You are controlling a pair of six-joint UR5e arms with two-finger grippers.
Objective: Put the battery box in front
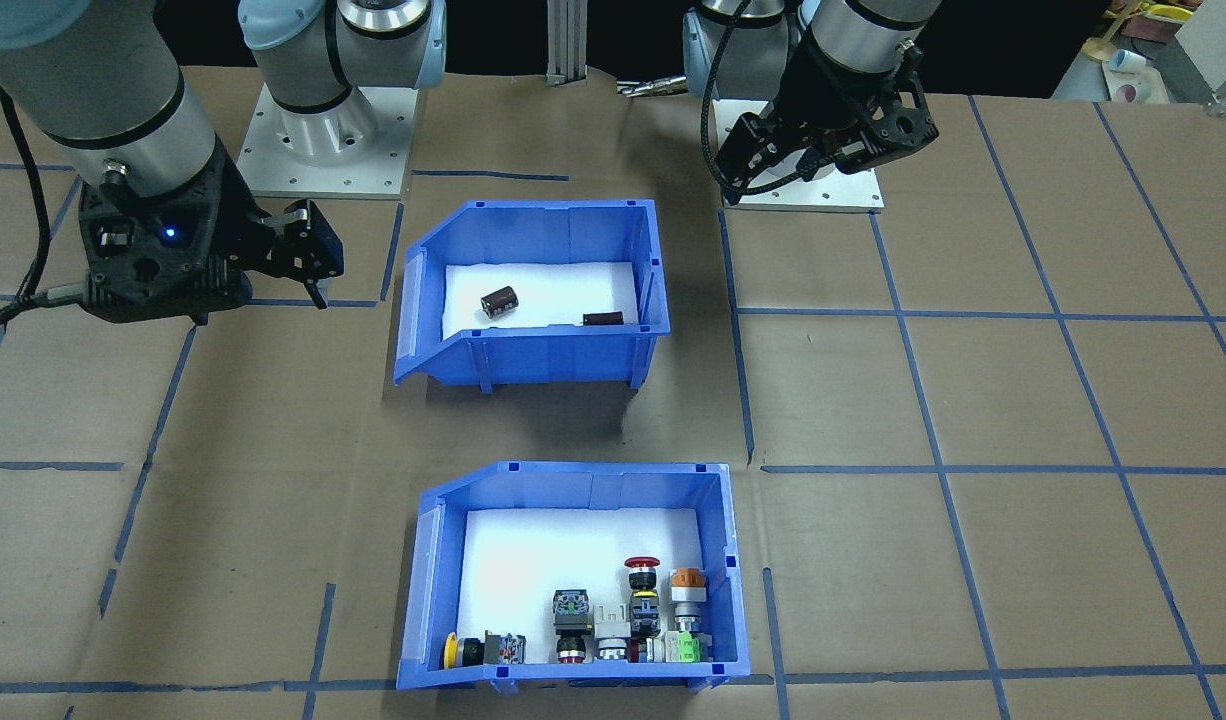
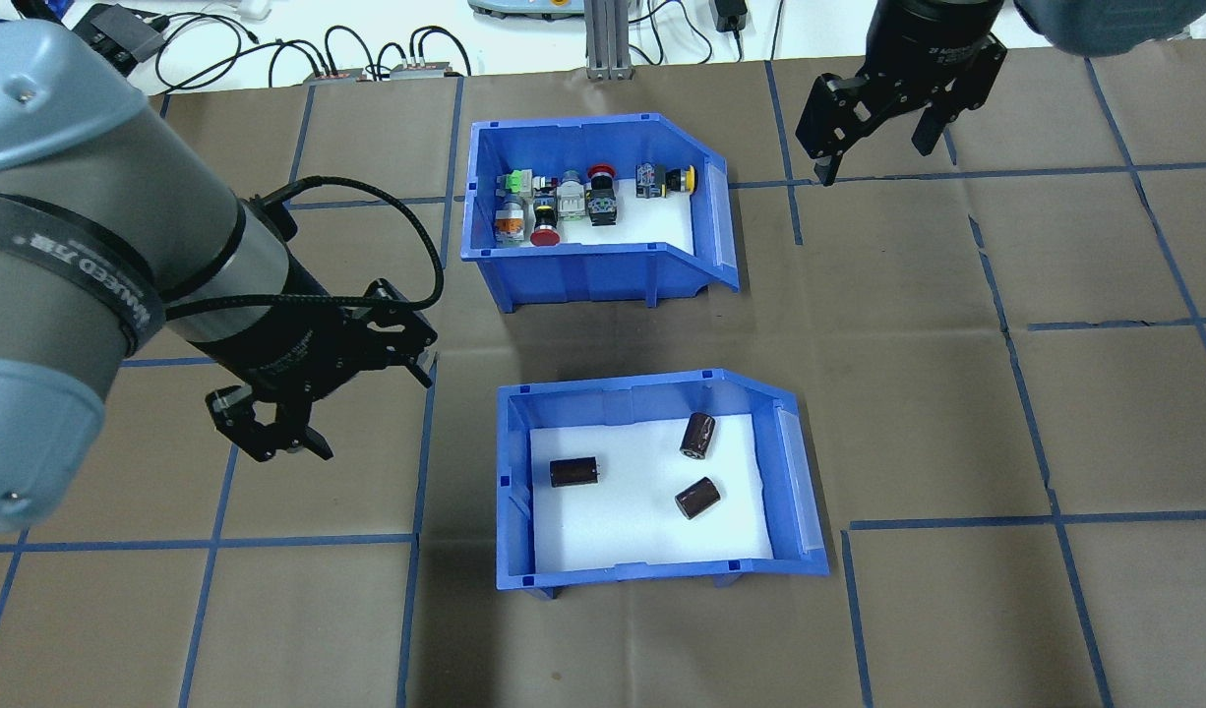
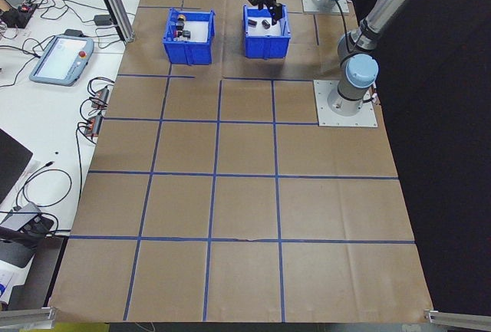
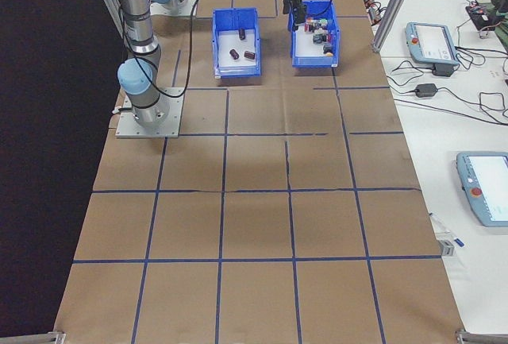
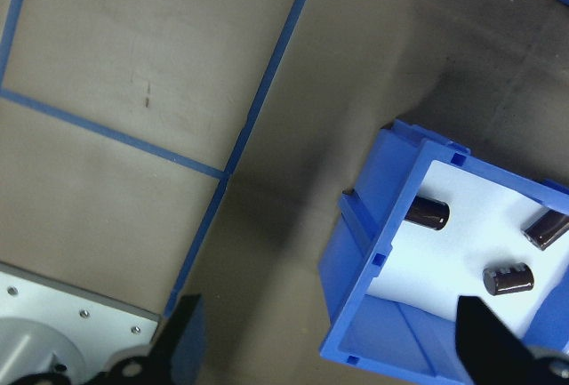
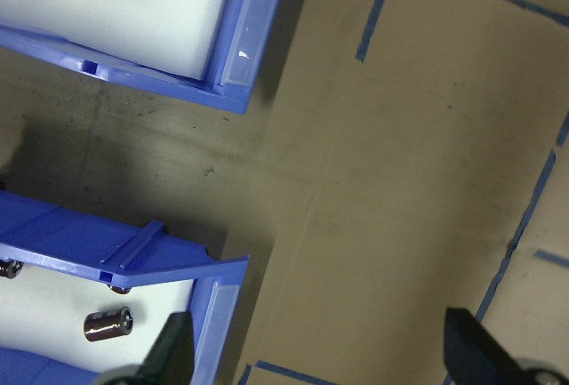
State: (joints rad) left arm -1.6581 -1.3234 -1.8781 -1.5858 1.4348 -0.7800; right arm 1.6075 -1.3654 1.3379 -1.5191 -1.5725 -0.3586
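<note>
battery box [image 2: 652, 480]: blue plastic, white liner, dark cylinders | both end effectors spread, empty

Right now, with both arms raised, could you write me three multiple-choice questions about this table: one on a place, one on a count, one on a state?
1. Which bin lies nearer the robot?
A. the one with dark cylinders
B. the one with coloured switches
C. both equally near

2. How many dark cylinders lie in the battery box?
A. one
B. three
C. five

3. What is the left end effector doing?
A. clamped on a bin wall
B. holding a cylinder
C. open, holding nothing

Answers:
1. A: in the overhead view the battery box sits at the near side, and the switch bin lies beyond it.
2. B: the overhead view shows three cylinders on the white liner.
3. C: its fingers are spread over bare table beside the box. The right end effector is likewise open and empty.
</note>
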